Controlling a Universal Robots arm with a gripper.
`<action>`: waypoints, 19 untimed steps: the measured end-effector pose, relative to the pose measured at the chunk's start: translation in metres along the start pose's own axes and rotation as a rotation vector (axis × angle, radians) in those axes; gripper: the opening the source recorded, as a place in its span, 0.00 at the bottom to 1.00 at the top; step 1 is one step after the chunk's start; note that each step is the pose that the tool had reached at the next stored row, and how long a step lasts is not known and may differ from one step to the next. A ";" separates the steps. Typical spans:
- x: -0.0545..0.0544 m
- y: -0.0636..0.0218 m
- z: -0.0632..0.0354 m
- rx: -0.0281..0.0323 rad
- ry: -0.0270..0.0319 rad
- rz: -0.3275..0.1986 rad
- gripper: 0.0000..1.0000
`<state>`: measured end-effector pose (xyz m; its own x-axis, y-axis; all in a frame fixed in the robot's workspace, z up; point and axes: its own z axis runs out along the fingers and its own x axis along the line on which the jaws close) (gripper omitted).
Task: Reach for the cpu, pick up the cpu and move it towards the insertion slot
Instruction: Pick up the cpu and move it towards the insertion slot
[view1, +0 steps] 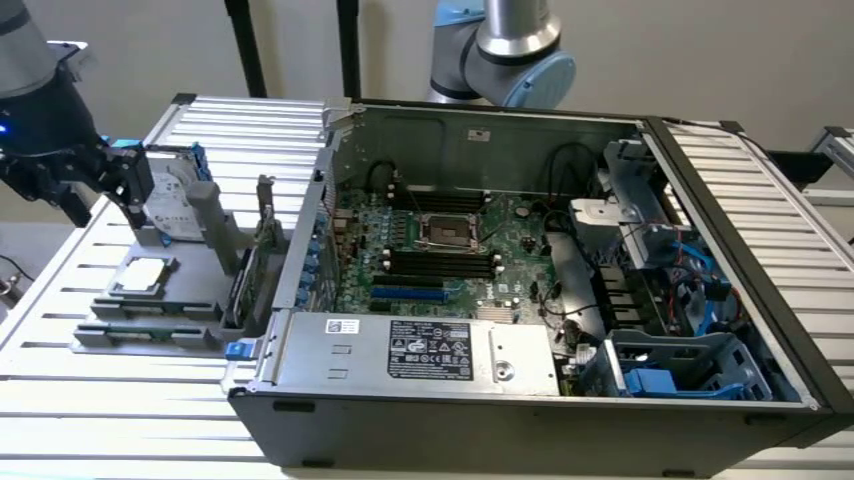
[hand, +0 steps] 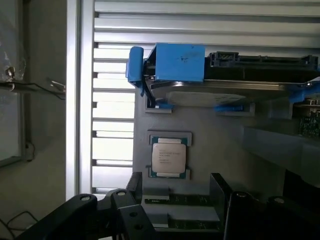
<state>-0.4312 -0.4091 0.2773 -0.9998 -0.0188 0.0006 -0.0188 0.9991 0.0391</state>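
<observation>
The cpu (view1: 144, 274) is a small square chip with a silver top, lying flat in a grey holder (view1: 100, 332) on the slatted table, on the exterior view's left. My gripper (view1: 104, 205) hangs above and just behind it, open, with nothing between its dark fingers (view1: 135, 196). In the wrist view the cpu (hand: 169, 156) lies a short way ahead of the gripper (hand: 175, 200), whose fingers (hand: 134, 192) stand apart. The insertion slot (view1: 450, 232), a silver-framed square socket with a dark centre, sits on the motherboard inside the open computer case.
An upright silver hard drive with blue rails (view1: 171, 195) (hand: 225, 75) stands on the holder just behind the cpu, close to my fingers. The case's wall (view1: 314, 215) rises between the holder and the motherboard. Black memory slots (view1: 434, 265) flank the socket. Cables and drive bays (view1: 667, 300) crowd the case's right side.
</observation>
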 end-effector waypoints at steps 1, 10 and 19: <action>0.000 -0.0001 0.0018 0.0000 0.0000 0.000 0.65; 0.000 -0.0007 0.0181 0.0000 0.0001 -0.001 0.65; 0.000 -0.0014 0.0344 0.0000 0.0001 -0.001 0.65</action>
<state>-0.4312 -0.4091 0.2429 -0.9998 -0.0194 0.0006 -0.0193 0.9990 0.0391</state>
